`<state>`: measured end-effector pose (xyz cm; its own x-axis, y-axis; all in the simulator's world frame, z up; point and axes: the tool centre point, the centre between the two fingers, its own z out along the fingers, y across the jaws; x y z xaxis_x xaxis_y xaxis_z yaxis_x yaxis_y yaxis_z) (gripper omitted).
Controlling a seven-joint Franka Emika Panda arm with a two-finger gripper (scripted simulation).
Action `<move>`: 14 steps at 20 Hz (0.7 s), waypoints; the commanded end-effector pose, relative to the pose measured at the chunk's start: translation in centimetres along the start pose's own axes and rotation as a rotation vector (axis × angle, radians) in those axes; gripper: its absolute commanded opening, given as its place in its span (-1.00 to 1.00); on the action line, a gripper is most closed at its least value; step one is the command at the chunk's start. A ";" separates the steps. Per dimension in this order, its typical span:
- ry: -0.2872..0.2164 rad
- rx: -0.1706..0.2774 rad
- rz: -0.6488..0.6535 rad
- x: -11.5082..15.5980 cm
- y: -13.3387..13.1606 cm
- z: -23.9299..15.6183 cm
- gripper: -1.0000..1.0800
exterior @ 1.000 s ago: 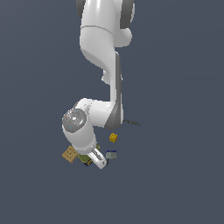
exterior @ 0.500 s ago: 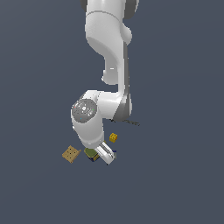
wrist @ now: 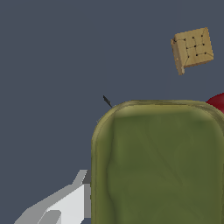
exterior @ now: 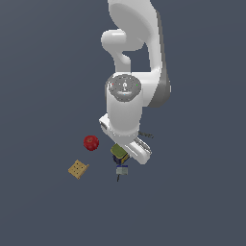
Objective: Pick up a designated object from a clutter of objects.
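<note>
Can (exterior: 119, 153): we see the olive-green can tucked right under the white hand of the arm, and in the wrist view it (wrist: 157, 164) fills the lower right of the picture.
Fingers (exterior: 121, 158): they sit at the can, one pale finger (wrist: 65, 205) flush against its side; they are clamped on it.
Ball (exterior: 91, 142): red, near the can, toward the exterior view's left; only its rim (wrist: 217, 103) peeks past the can in the wrist view.
Cracker (exterior: 78, 169): tan square, beyond the ball from the can, apart from both.
Hammer (exterior: 121, 170): small and grey, just below the can in the exterior view.
Tabletop (exterior: 43, 72): plain dark grey-blue.
</note>
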<state>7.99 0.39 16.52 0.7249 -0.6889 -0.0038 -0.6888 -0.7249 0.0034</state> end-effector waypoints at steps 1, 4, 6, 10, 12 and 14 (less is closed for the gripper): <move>0.004 0.003 0.000 -2.1 -1.1 -2.5 -1.00; 0.004 0.003 0.000 -4.6 -2.4 -5.2 -1.00; 0.005 0.002 0.000 -6.3 -3.3 -7.0 -1.00; 0.005 0.002 0.000 -9.6 -5.0 -10.6 -1.00; 0.006 0.002 0.000 -11.3 -5.9 -12.3 -1.00; 0.006 0.002 0.000 -12.9 -6.8 -14.1 -1.00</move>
<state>3.80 12.84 29.06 0.7252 -0.6886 -0.0002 -0.6886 -0.7252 0.0046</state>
